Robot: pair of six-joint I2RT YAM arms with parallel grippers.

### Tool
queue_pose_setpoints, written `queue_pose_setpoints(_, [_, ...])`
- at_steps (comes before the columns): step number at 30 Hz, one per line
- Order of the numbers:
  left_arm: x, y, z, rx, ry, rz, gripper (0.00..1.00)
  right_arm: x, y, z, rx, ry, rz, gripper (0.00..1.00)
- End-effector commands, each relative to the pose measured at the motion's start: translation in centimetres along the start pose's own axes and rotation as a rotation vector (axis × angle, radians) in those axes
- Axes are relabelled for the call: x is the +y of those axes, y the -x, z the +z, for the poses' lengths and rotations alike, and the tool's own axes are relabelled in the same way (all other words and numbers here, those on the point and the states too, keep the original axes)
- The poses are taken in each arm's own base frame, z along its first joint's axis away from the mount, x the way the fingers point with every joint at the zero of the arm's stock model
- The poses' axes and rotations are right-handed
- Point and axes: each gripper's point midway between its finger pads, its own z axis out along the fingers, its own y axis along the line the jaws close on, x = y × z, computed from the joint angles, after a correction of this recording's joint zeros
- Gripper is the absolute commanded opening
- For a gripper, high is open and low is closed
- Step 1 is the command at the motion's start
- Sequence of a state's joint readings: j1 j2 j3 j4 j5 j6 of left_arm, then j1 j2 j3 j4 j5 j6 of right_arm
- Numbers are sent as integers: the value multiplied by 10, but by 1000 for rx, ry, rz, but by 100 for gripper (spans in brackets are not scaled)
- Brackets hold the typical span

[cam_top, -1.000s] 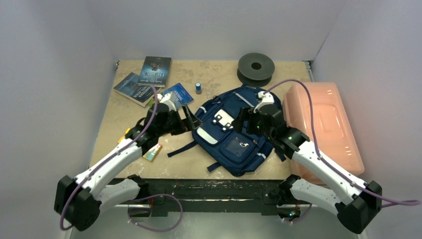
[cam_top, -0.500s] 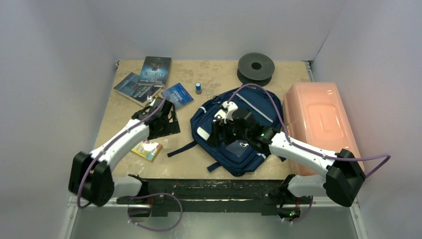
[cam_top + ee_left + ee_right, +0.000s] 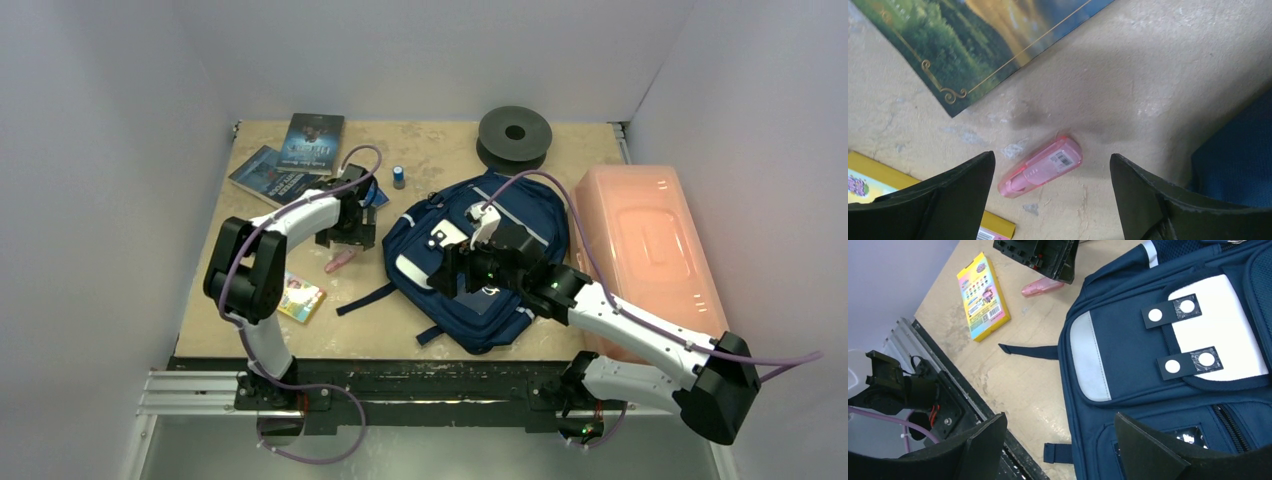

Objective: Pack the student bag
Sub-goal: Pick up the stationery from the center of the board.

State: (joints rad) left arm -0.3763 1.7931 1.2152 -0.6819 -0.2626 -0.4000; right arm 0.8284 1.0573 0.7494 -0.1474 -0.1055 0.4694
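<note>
The pen (image 3: 1043,167) lies slantwise on the worktop (image 3: 1148,75) under the left gripper's (image 3: 1050,157) wide, empty jaws, just left of the bag (image 3: 415,238) (the right gripper (image 3: 1060,422), equally agape and empty, hovers over its front).

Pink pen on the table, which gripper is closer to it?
Left. The left gripper hangs open right above the pink pen; the right gripper is farther off, over the backpack.
</note>
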Motion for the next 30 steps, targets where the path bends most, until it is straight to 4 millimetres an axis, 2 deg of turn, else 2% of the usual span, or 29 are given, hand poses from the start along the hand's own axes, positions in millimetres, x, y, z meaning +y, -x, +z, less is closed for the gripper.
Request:
queue_pose_setpoints(1, [-11,2,2,47,-26,94,82,-4,7,-1,-22,-23,-18,83])
queue_pose_setpoints(4, [-14,-6,-2,71,-58,91,82,-2,9,-2,-32,-15,-19,83])
queue_pose_setpoints(7, [-19,-13,-4,112,-88,106,87,-2,8,-2,-34,-12,-20,83])
queue_pose_setpoints(10, [-19,-17,-5,164,-74,114,84,-2,7,-1,-30,-9,-20,83])
queue_pose_setpoints(13, [-29,-22,-10,175,-138,97,83,-2,8,-1,-32,-11,-20,83])
queue_pose_setpoints(19, [-37,-31,-8,211,-171,68,59,-2,10,-4,-43,-14,-20,83])
queue_pose_setpoints(25, [-42,-34,-13,165,-179,23,48,-5,4,-4,-36,-14,-20,83])
queue_pose_setpoints(27, [-39,-34,-9,159,-147,19,48,-4,3,-4,-35,-9,-20,83])
queue_pose_setpoints(30, [-35,-33,-3,169,-95,23,59,-3,2,-4,-34,-2,-20,83])
